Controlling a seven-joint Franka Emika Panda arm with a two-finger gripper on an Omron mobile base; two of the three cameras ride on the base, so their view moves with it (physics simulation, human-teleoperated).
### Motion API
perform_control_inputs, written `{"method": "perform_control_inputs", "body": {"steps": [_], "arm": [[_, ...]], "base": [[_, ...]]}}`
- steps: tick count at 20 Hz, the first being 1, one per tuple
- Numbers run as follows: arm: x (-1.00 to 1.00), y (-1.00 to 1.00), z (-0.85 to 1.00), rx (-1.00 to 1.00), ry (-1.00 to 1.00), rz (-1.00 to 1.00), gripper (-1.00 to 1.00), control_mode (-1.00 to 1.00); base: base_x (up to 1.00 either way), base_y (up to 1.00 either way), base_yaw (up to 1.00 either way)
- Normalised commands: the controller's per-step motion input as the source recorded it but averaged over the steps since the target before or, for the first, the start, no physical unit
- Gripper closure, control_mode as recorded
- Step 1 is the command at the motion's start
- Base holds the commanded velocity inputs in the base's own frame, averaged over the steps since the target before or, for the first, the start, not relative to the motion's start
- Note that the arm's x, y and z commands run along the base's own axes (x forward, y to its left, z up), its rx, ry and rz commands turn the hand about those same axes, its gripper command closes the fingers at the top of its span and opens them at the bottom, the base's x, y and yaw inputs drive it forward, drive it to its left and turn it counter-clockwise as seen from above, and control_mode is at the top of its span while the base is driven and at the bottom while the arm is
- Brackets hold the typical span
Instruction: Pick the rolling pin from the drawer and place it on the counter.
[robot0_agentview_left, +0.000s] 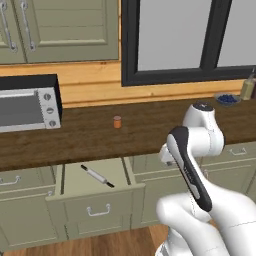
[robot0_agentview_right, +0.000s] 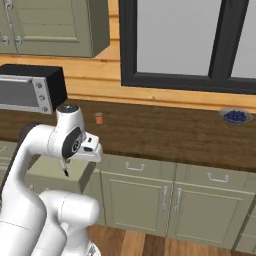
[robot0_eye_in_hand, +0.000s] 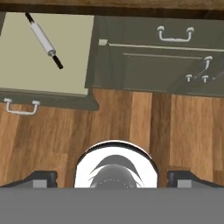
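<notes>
Rolling pin: slim white cylindrical rod with thin black handles (robot0_agentview_left: 97, 176), lying diagonally in open olive-green drawer (robot0_agentview_left: 95, 210), below dark wood-grain surface (robot0_agentview_left: 150, 127).
Handling: likely light, stiff, roll-prone; grip mid-barrel.
Pincer (robot0_eye_in_hand: 112, 177): spread wide, empty.

No legible text, labels, brands or numbers on anything in view.

Drawer (robot0_agentview_left: 95, 202): open, below counter (robot0_agentview_left: 140, 131). Rolling pin (robot0_agentview_left: 97, 176) inside, lying diag. On counter: toaster oven (robot0_agentview_left: 29, 103) far L, jar (robot0_agentview_left: 117, 122) centre, bowl (robot0_agentview_left: 227, 99) far R w/ bottle (robot0_agentview_left: 248, 86) beside it.
</notes>
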Motion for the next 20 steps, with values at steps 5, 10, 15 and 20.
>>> {"method": "perform_control_inputs", "body": {"steps": [5,10,15,20], "arm": [[0.01,0.23,-0.11,0.0,0.0,0.0,-1.0,-1.0],[0.18,0.39,-0.47,0.0,0.0,0.01,-1.0,-1.0],[0.55,0.27,-0.57,0.01,0.01,0.0,-1.0,-1.0],[0.52,0.41,-0.56,0.0,0.04,0.0,-1.0,-1.0]], "base": [[-0.01,0.41,0.01],[0.0,0.0,0.0],[0.0,0.0,0.0],[0.0,0.0,0.0]]}}
